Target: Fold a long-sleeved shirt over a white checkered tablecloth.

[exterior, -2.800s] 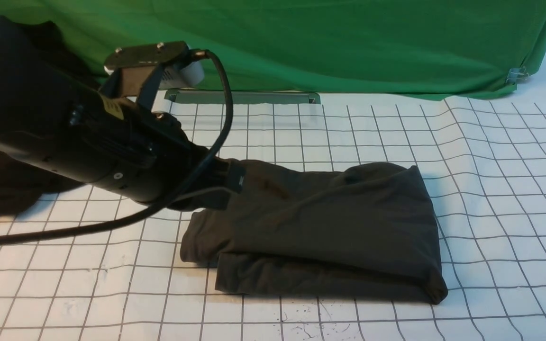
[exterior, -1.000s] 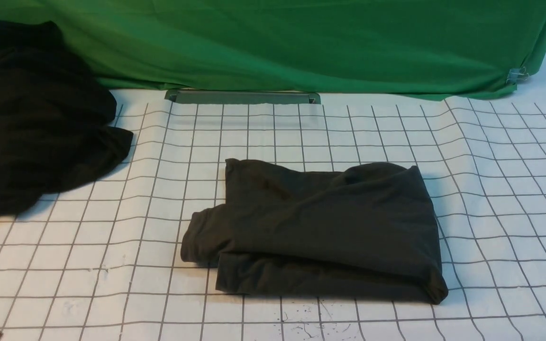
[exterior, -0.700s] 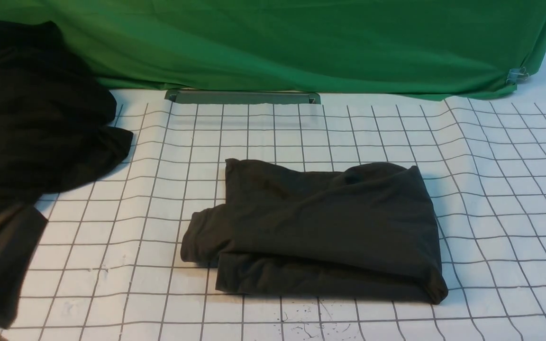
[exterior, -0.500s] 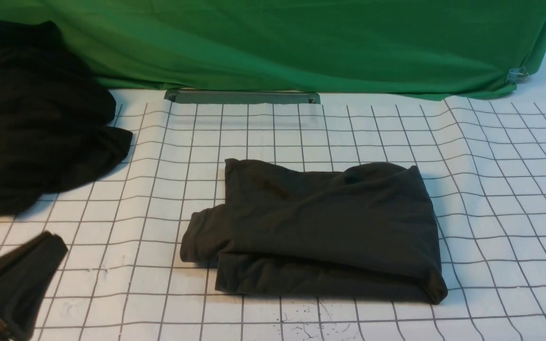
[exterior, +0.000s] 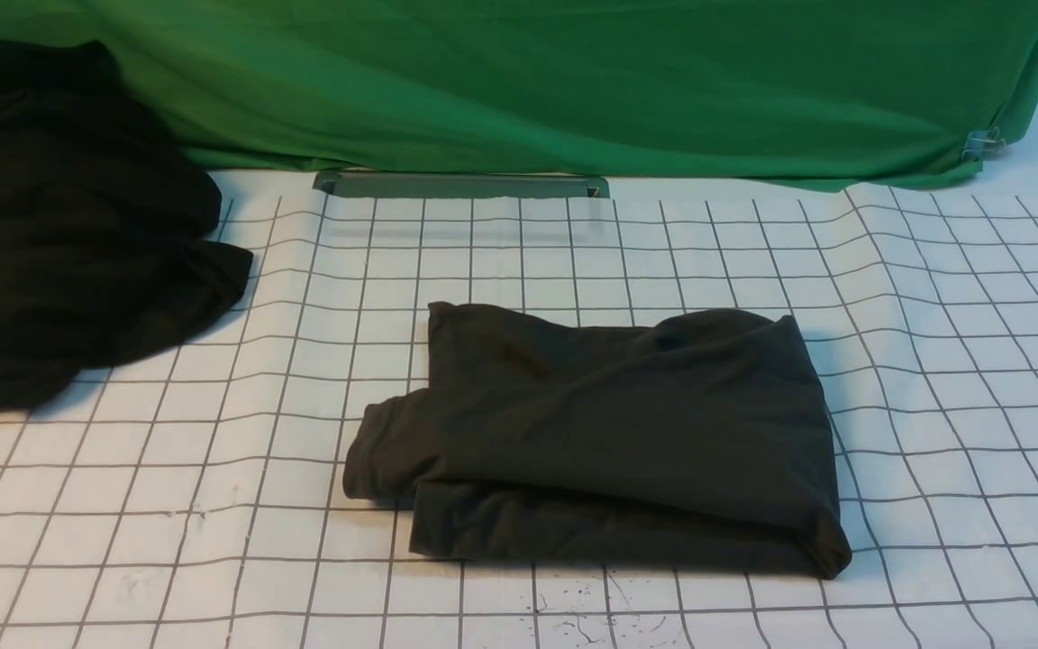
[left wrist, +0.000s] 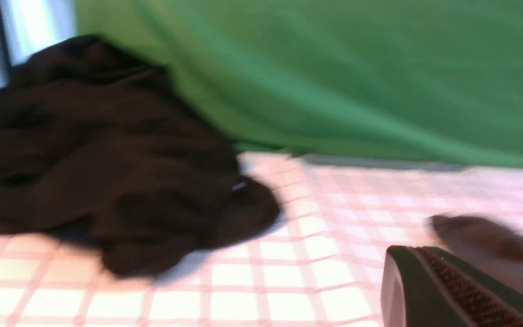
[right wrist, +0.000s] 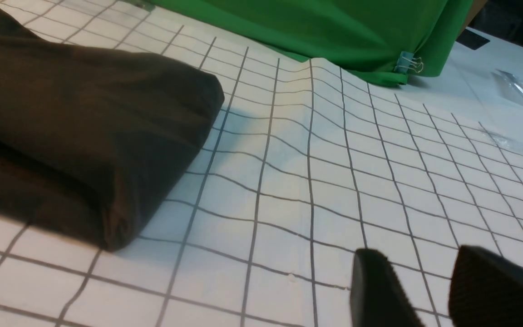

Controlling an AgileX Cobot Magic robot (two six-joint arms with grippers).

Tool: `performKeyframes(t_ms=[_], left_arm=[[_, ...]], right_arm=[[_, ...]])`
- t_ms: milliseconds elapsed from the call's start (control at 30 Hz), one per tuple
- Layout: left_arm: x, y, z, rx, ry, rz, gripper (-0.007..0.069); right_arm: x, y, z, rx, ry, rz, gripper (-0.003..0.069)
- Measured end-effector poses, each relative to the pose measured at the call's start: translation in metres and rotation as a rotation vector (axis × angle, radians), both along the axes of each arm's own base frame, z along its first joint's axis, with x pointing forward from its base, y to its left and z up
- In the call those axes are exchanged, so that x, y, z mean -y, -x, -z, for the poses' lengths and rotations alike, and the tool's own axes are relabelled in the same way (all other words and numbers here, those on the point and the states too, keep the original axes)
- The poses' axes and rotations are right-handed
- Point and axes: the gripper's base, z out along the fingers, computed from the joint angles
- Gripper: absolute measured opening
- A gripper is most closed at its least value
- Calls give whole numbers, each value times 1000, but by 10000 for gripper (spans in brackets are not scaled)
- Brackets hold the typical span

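Lying folded into a thick rectangle, the long-sleeved shirt (exterior: 609, 442) rested flat on the white checkered tablecloth (exterior: 933, 361). The right claw (right wrist: 429, 290) hovered well above the table, back from the shirt, its fingers (right wrist: 379, 286) apart with a gap between them and gripping nothing. The left claw (left wrist: 452, 290) showed only as one blurred ribbed pad; it was pressed together and empty, near a black heap of cloth (exterior: 68, 225) that lay in front of the green cloth (exterior: 573, 81).
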Motion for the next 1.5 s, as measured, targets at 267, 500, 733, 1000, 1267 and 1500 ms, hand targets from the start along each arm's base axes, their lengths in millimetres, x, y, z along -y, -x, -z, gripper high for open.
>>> performKeyframes(t_ms=[267,500,733,1000,1267,1500], left_arm=[[0,1,14,-153,-7,-4,7],[0,1,14,-153,-2,3,7],[1,1,14,-153,33,2,7],[1,1,14,-152,34,3,7],[1,1,14,-152,34,3,7],[1,1,14,-152,35,3,18]], right_arm=[[0,0,0,1,0,0,239],[0,0,0,1,0,0,241],[0,0,0,1,0,0,241],[0,0,0,1,0,0,241],[0,0,0,1,0,0,241],[0,0,0,1,0,0,241]])
